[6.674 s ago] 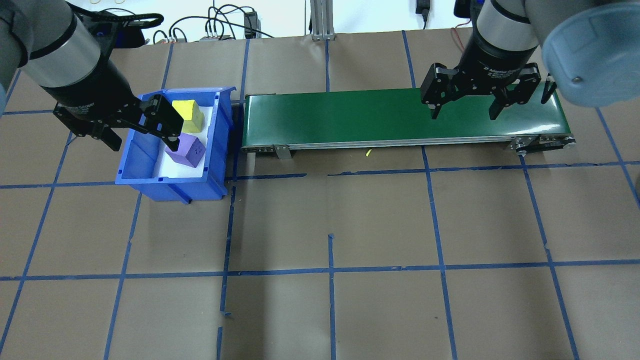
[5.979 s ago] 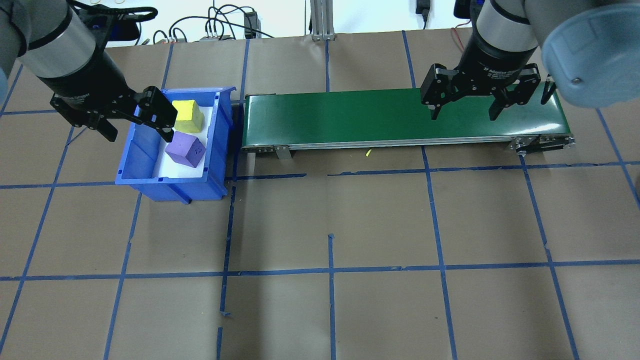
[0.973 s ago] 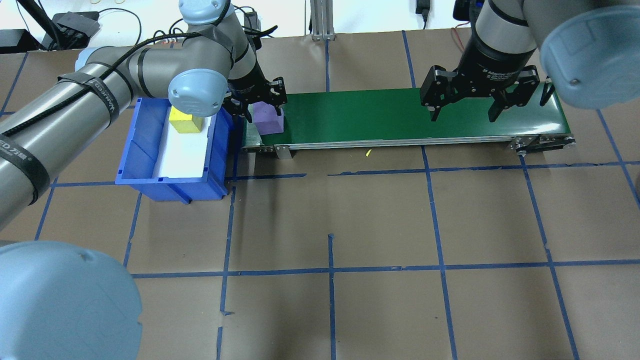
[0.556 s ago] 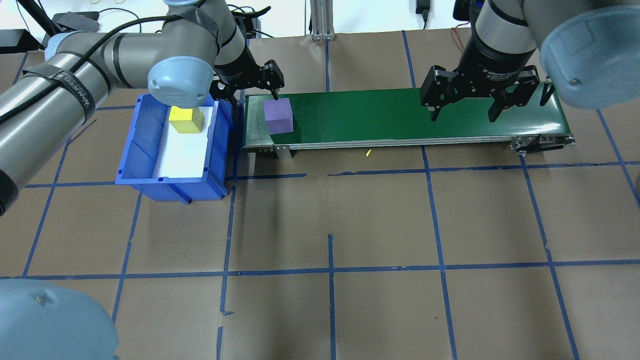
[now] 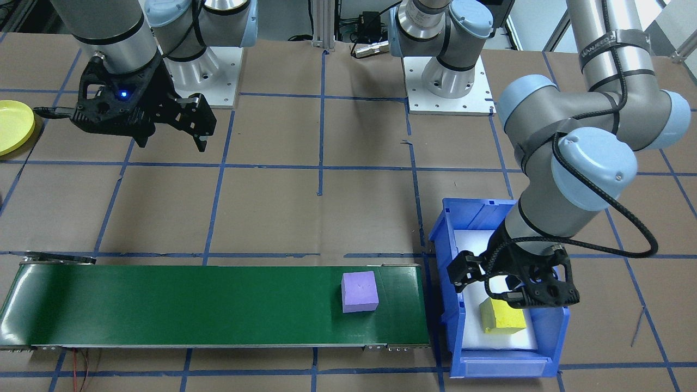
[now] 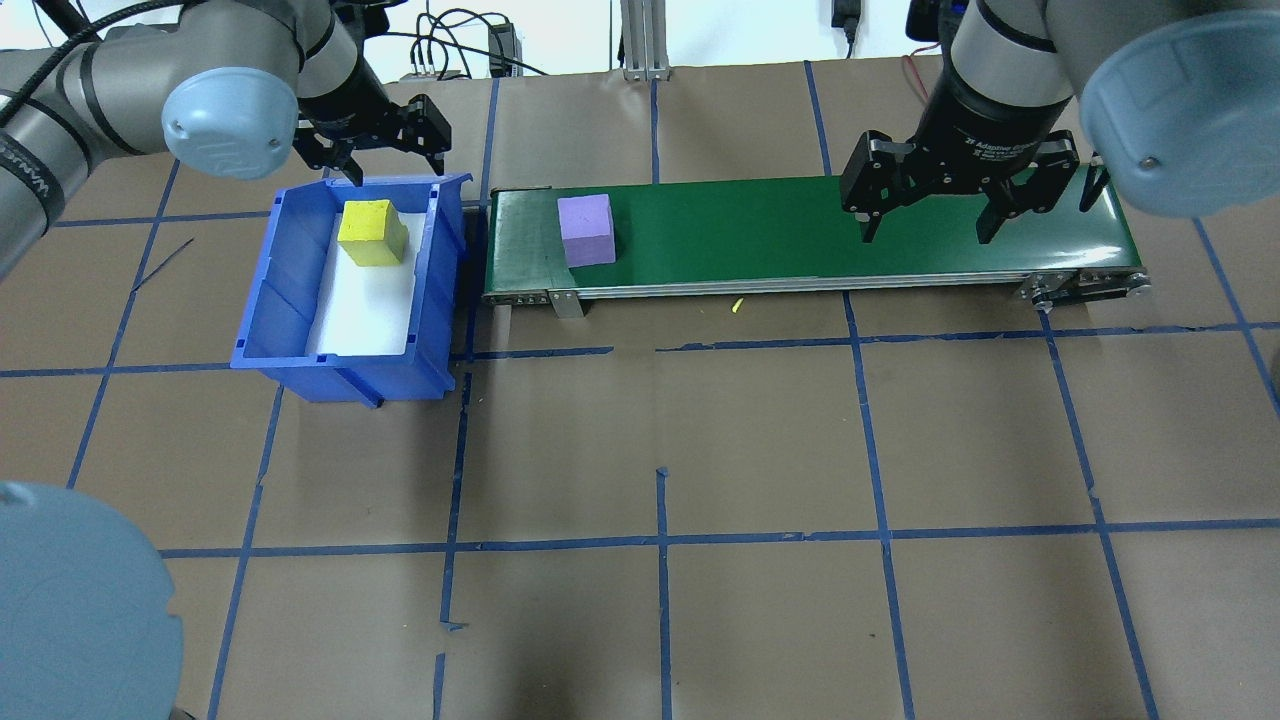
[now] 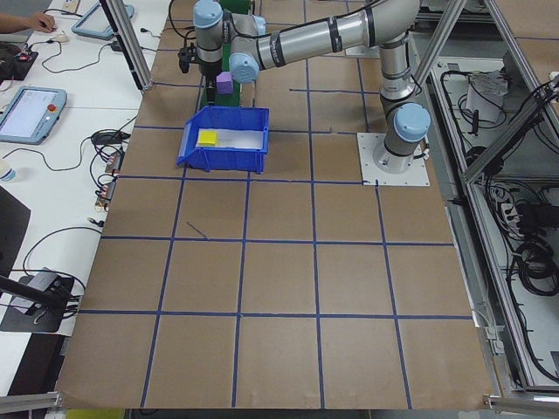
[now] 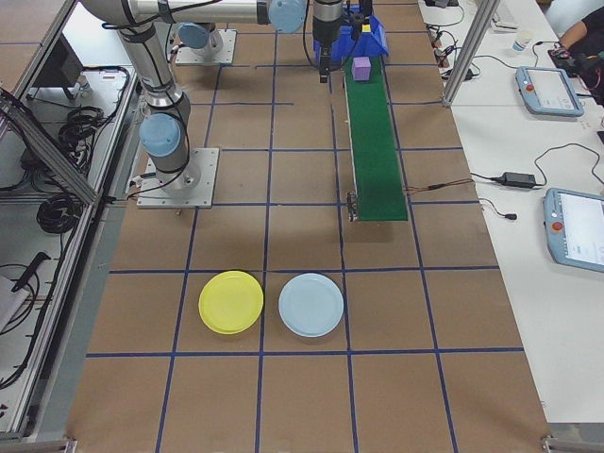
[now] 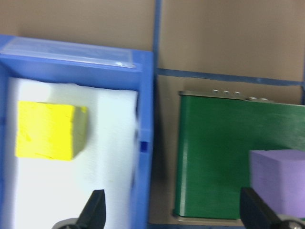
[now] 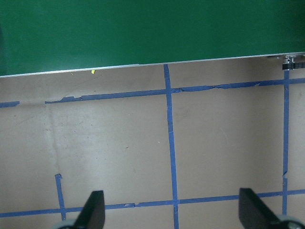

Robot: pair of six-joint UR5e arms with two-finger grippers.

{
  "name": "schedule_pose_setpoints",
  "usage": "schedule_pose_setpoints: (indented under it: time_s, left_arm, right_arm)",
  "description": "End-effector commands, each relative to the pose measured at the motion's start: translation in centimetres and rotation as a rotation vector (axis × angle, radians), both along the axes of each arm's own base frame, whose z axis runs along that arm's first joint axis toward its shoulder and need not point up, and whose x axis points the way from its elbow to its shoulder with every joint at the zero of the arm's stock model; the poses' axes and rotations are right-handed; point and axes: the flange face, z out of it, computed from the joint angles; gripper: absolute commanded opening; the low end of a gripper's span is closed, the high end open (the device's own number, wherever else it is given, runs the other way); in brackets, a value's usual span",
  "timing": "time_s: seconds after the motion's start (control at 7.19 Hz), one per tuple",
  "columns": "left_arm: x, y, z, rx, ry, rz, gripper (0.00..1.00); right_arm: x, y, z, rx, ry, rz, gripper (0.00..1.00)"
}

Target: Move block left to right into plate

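A purple block (image 6: 586, 228) (image 5: 359, 292) lies free on the left end of the green conveyor belt (image 6: 800, 235). A yellow block (image 6: 372, 232) (image 9: 47, 131) rests on white padding inside the blue bin (image 6: 300, 355). My left gripper (image 6: 385, 150) (image 5: 509, 286) hangs open and empty over the bin's far rim, close to the yellow block. My right gripper (image 6: 928, 215) (image 5: 171, 142) stands open and empty above the bare table in front of the belt. The yellow plate (image 8: 231, 302) (image 5: 13, 133) sits on the table beyond the belt's right end, far from both blocks.
A light blue plate (image 8: 310, 305) lies beside the yellow one. The bin stands right against the conveyor's left end. Brown paper with blue tape lines covers the table (image 6: 660, 450). Cables and tablets (image 8: 543, 90) lie along the operators' side.
The left gripper let go of the purple block on the belt and swung back left over the bin. The purple block has travelled a little rightward. The right arm has not moved.
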Motion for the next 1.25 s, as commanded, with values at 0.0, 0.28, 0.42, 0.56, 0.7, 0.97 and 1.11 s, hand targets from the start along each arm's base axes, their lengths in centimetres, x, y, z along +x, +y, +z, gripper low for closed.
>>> schedule_pose_setpoints:
  time_s: [0.0, 0.28, 0.42, 0.56, 0.7, 0.97, 1.11]
  left_arm:
    - [5.1, -1.6, -3.3, 0.04, -0.044, -0.007, 1.0]
    - [5.6, -2.5, -5.9, 0.042, -0.044, -0.003, 0.99]
    - [5.8, -2.7, -8.3, 0.046, -0.039, -0.007, 0.98]
    - [5.9, -3.5, -10.9, 0.051, -0.033, -0.006, 0.96]
    - [6.0, -3.8, -11.7, 0.048, -0.032, -0.006, 0.9]
    - [5.9, -3.8, -11.8, 0.049, -0.032, -0.018, 0.45]
    - [6.0, -3.6, -10.7, 0.038, -0.038, -0.016, 0.24]
  right_arm:
    - [0.0, 0.0, 0.0, 0.0, 0.0, 0.001, 1.0]
    - [0.0, 0.0, 0.0, 0.0, 0.0, -0.001, 1.0]
    - [0.0, 0.0, 0.0, 0.0, 0.0, -0.001, 1.0]
    - [0.0, 0.0, 0.0, 0.0, 0.0, -0.001, 1.0]
    - [0.0, 0.0, 0.0, 0.0, 0.0, 0.001, 1.0]
    - [0.0, 0.0, 0.0, 0.0, 0.0, 0.001, 1.0]
    - [0.0, 0.0, 0.0, 0.0, 0.0, -0.001, 1.0]
